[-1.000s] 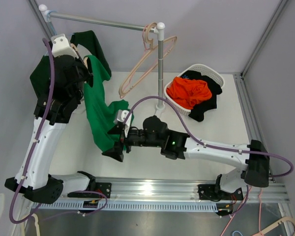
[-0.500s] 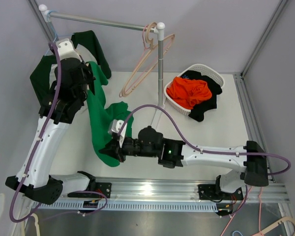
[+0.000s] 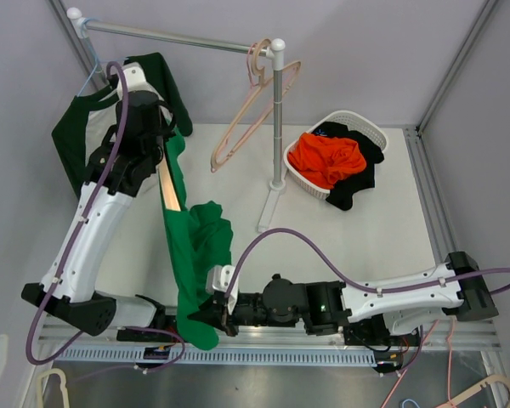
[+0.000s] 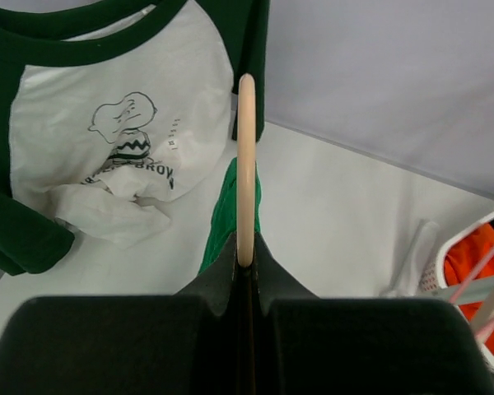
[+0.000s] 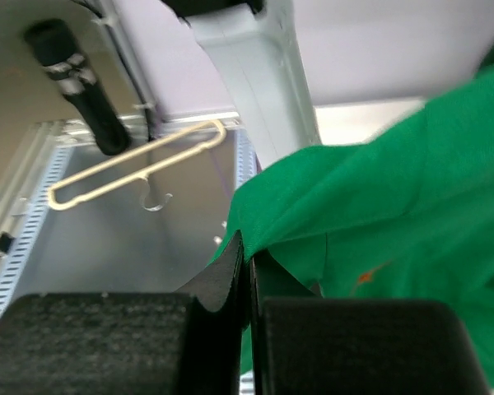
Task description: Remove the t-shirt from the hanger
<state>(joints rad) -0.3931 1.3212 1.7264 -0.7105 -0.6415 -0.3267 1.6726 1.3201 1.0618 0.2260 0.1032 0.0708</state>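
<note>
The bright green t-shirt point(image 3: 195, 246) hangs stretched from the beige wooden hanger point(image 3: 167, 184) down toward the table's near edge. My left gripper point(image 3: 160, 155) is shut on the hanger; in the left wrist view the hanger's bar point(image 4: 246, 164) stands straight out of the jaws, with a strip of green t-shirt point(image 4: 229, 216) below it. My right gripper point(image 3: 211, 316) is low by the front rail, shut on the t-shirt's bottom edge. In the right wrist view the green t-shirt point(image 5: 395, 206) is pinched in my right gripper point(image 5: 249, 257).
A dark green and white shirt point(image 3: 78, 136) hangs on the rack rail point(image 3: 178, 36) behind my left arm. Empty pink hangers point(image 3: 253, 106) hang by the rack pole point(image 3: 277, 127). A white basket point(image 3: 361, 129) of orange and black clothes sits at the back right.
My right gripper closed on the t-shirt's edge and pulled it toward the near rail, stretching the cloth. My left arm sank a little with the hanger, and the pull bared part of its bar.
</note>
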